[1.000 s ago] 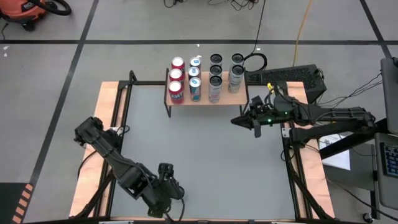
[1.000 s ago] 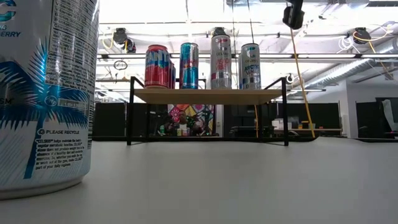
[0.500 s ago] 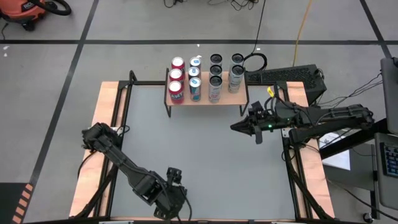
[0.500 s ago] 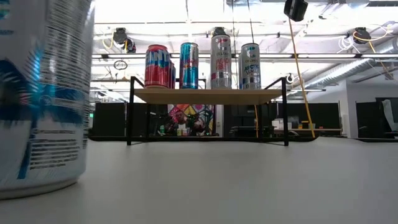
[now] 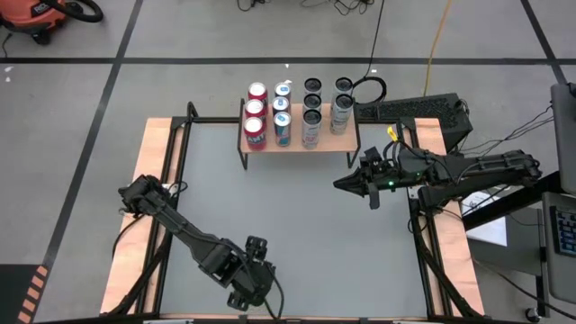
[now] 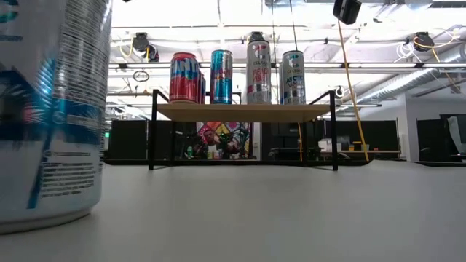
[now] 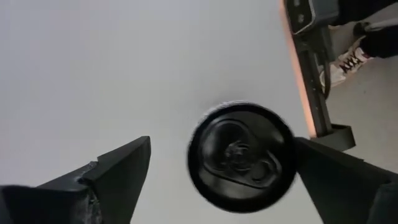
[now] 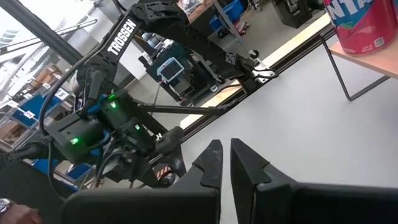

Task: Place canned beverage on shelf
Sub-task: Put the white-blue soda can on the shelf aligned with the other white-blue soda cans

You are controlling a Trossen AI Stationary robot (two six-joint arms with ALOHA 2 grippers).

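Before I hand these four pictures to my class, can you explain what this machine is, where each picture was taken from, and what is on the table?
It is a robot with two dark arms at a grey table. One picture looks straight down from above, one looks level across the tabletop, and two come from cameras on the wrists.

At the table's far edge stands a small wooden shelf carrying rows of drink cans. One more can stands on the table, right by the low camera.

The left gripper hangs over that can, jaws open on either side of it, not gripping. The right gripper waits near the shelf, jaws shut, holding nothing.
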